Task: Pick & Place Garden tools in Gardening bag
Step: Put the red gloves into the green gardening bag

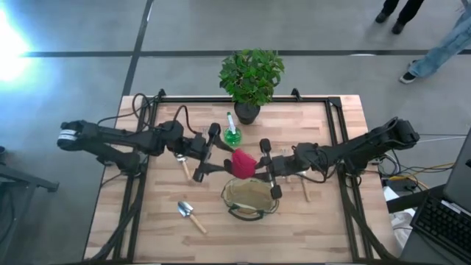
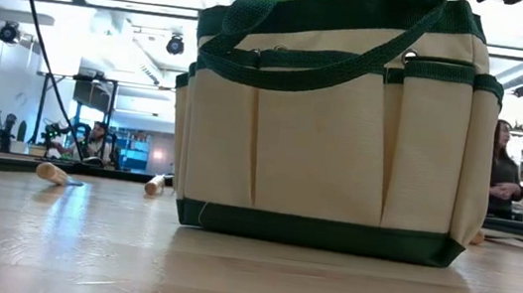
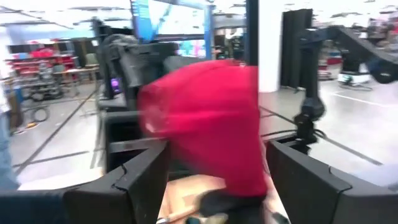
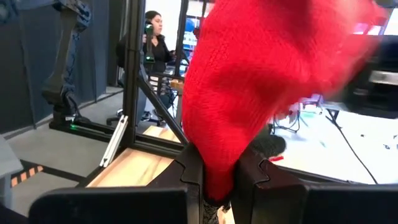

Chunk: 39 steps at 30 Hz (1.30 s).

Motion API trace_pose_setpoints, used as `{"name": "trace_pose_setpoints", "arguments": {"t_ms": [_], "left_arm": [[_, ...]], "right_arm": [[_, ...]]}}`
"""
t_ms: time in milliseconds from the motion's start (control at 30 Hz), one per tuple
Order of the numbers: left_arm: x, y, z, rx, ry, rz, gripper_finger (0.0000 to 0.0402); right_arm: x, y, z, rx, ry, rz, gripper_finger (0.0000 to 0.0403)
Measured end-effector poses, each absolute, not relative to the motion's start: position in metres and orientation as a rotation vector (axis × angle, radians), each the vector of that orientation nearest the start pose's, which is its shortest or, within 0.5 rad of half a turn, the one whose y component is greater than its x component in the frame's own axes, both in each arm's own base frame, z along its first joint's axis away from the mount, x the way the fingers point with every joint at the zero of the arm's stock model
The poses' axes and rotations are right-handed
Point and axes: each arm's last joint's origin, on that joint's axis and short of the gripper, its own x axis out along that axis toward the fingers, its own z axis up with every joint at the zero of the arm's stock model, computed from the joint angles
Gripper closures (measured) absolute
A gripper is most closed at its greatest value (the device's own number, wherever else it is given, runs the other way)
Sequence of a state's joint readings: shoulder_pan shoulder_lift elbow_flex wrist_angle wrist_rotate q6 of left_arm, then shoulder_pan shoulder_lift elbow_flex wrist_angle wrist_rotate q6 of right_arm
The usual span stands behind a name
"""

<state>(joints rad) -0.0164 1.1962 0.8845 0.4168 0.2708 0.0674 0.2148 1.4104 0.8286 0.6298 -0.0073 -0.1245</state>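
Note:
A red knitted piece (image 1: 244, 163), which looks like a glove, hangs in the air just beyond the far rim of the olive-tan gardening bag (image 1: 250, 197). My right gripper (image 1: 259, 166) is shut on it from the right. My left gripper (image 1: 225, 156) is open on its left. In the left wrist view its two fingers stand on either side of the red piece (image 3: 205, 124). A green spray bottle (image 1: 232, 134) stands behind them. A silver trowel (image 1: 190, 215) lies at the near left. In the low view the bag (image 2: 329, 125) stands upright on its base. My right gripper pinches one end of the red piece (image 4: 217, 163) between its two fingers, gathered into a narrow bunch of knit. The fingers lie level and come from the table's right. The piece is lifted clear of the table and reaches from the fingers toward my left gripper. I cannot tell whether my left gripper touches the red piece.
A leafy plant in a dark pot (image 1: 250, 81) stands at the far edge. Wooden-handled tools lie left (image 1: 184, 168) and right (image 1: 304, 190) of the bag. People stand beyond the table's far right corner (image 1: 434, 44). A keyboard (image 1: 441, 224) sits off the right edge.

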Motion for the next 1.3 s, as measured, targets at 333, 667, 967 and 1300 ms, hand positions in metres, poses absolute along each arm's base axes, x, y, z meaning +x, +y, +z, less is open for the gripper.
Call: {"name": "trace_pose_setpoints", "arguments": {"t_ms": [333,667,967,1300], "left_arm": [[0.269,-0.009,0.340,0.010,-0.095,-0.373,0.0120],[0.269,-0.011,0.343,0.005,-0.098,-0.427,0.0082],[0.275,-0.009,0.348,0.044,-0.121,-0.367,0.0077],[0.303,-0.010,0.347,0.042,-0.089,-0.430,0.0078]], "right_arm": [[0.313,0.066,0.293,-0.156,-0.029,0.210,0.0374],[0.317,0.054,0.298,-0.133,-0.027,0.170,0.0374],[0.316,0.055,0.297,-0.124,-0.029,0.195,0.0375],[0.316,0.055,0.296,-0.127,-0.015,0.198,0.0375]]}}
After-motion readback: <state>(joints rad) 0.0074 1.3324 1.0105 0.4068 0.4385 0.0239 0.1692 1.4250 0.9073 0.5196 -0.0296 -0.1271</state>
